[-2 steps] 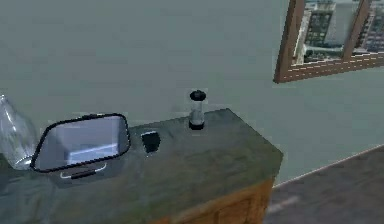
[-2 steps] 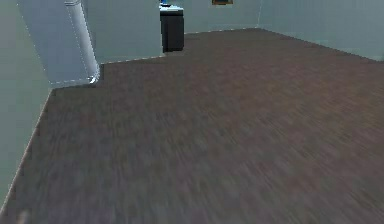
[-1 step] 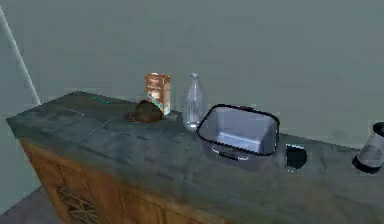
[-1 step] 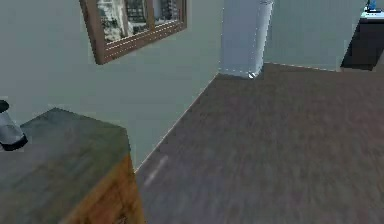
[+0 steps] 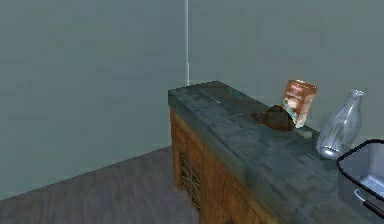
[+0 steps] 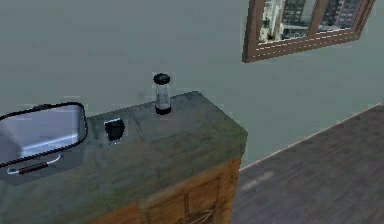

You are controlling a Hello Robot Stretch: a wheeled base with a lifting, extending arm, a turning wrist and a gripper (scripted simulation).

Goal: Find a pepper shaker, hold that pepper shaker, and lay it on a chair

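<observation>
Pepper shaker (image 6: 162, 93): clear glass cylinder, dark cap, dark base, upright. Stands on worktop (image 6: 190, 140) near the back edge by the wall, just right of a small dark cup (image 6: 114, 129), apart from grey basin (image 6: 40, 135). Arm side view adds window (image 6: 310, 25) at upper right and dark floor (image 6: 330, 170). Forward view gives a clear glass bottle (image 5: 340, 125), a labelled packet (image 5: 300, 102), a brown lump (image 5: 277, 118) just beside the packet, and a wooden cabinet front (image 5: 195, 165). Gripper state: cannot tell.

Nothing of the robot's own body in view: no colours, shapes, cables or markings to tell.
</observation>
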